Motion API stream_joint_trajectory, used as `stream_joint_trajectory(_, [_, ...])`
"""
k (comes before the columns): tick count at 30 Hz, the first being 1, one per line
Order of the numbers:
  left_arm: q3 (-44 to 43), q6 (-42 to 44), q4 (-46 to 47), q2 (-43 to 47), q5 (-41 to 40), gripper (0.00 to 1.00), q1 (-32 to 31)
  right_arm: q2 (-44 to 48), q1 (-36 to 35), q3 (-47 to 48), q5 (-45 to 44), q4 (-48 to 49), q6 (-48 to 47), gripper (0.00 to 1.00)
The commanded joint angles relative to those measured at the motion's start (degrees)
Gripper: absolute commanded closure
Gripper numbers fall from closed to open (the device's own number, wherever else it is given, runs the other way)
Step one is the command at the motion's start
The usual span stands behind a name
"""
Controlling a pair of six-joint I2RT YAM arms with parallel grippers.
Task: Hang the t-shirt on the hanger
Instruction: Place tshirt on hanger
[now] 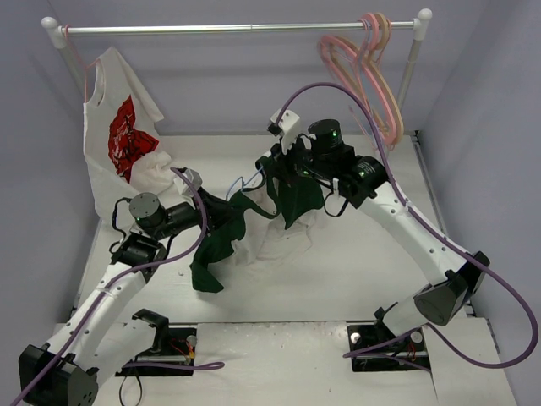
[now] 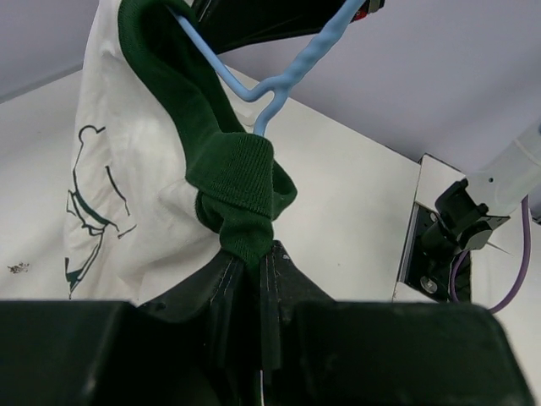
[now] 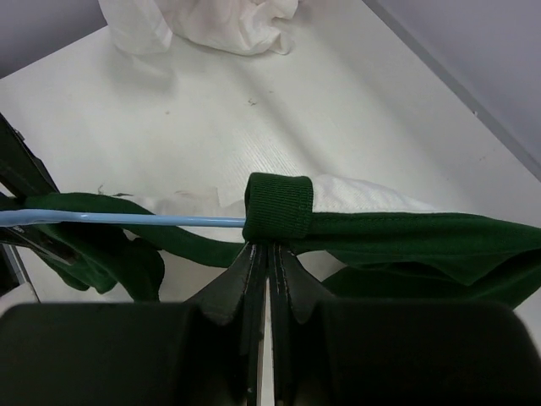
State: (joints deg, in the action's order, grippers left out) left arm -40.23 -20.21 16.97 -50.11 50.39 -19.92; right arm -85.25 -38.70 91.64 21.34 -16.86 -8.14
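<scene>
The t-shirt point(image 1: 211, 254), white with dark green sleeves and collar trim, hangs stretched between my two grippers above the table's middle. My left gripper point(image 1: 209, 220) is shut on a bunched green part of its collar point(image 2: 241, 182). My right gripper point(image 1: 281, 169) is shut on a ribbed green band of the t-shirt point(image 3: 279, 207). The thin light-blue hanger point(image 2: 283, 76) runs inside the neck opening. In the right wrist view its wire point(image 3: 127, 220) enters the green band just above my fingers. The chest print point(image 2: 89, 211) shows on the white cloth.
A white shirt with a red graphic point(image 1: 118, 135) hangs at the left of the metal rail point(image 1: 245, 28), its hem bunched on the table point(image 3: 203, 21). Pink hangers point(image 1: 372, 68) hang at the rail's right end. Grey walls close three sides.
</scene>
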Motion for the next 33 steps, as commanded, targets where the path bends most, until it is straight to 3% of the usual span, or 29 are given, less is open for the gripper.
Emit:
stream_joint_trajectory(1, [-1.96,-0.36,6.23,-0.08,1.47,1.0,-0.29,-0.87,-0.41,3.81,4.05,6.4,0.06,0.97])
stream_joint_trajectory(14, [-8.46,3.86,-9.32,-2.27,-10.74,1.0,-0.29,0.35,-0.85,-0.14,4.85,6.4,-0.03,0.97])
stream_joint_trajectory(21, [-9.17,4.12,-10.47,-2.1,-9.7,1.0,-0.29,-0.52,-0.85,0.47,5.9,6.05,-0.03,0.96])
stream_joint_trajectory(24, [-8.91,3.86,-8.98,-1.4,-8.39,1.0,-0.29,-0.97,-0.85,0.65,5.99,5.79,-0.56,0.9])
stream_joint_trajectory(29, [-7.76,2.46,-6.51,-0.61,-6.45,1.0,-0.2,-0.44,0.11,0.48,5.2,4.74,-1.79,0.65])
stream_joint_trajectory(33, [-7.06,2.01,-5.37,-0.17,-6.01,1.0,-0.12,2.01,4.24,-0.32,6.78,4.47,-2.75,0.55])
